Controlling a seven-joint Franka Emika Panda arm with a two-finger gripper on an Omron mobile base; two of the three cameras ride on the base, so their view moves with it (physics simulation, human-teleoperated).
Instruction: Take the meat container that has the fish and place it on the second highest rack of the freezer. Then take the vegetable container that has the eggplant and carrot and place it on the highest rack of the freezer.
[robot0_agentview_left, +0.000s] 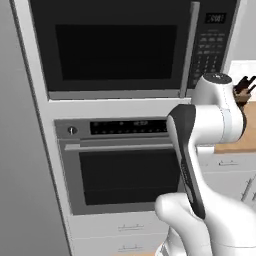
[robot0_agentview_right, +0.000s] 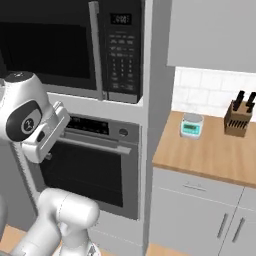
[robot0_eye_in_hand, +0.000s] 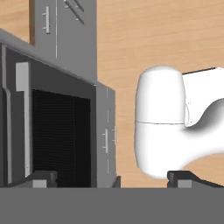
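My gripper (robot0_eye_in_hand: 114, 179) is open, its two dark fingertips (robot0_eye_in_hand: 41, 178) standing wide apart with nothing between them. In the hand view it looks down along the front of a built-in oven column (robot0_eye_in_hand: 61, 127) to the wooden floor (robot0_eye_in_hand: 144, 35). The white arm (robot0_agentview_left: 200, 165) rises folded in front of that column. The freezer, its racks, the meat container with the fish, and the vegetable container with the eggplant and carrot are all out of view.
A black microwave (robot0_agentview_left: 115, 50) sits above the oven (robot0_agentview_left: 125, 170), with drawers (robot0_agentview_left: 125, 227) below. To the right, a wooden counter (robot0_agentview_right: 210, 150) carries a small scale (robot0_agentview_right: 191, 125) and a knife block (robot0_agentview_right: 237, 120) over grey cabinets (robot0_agentview_right: 200, 210). A plain grey panel (robot0_agentview_left: 20, 175) stands at the left.
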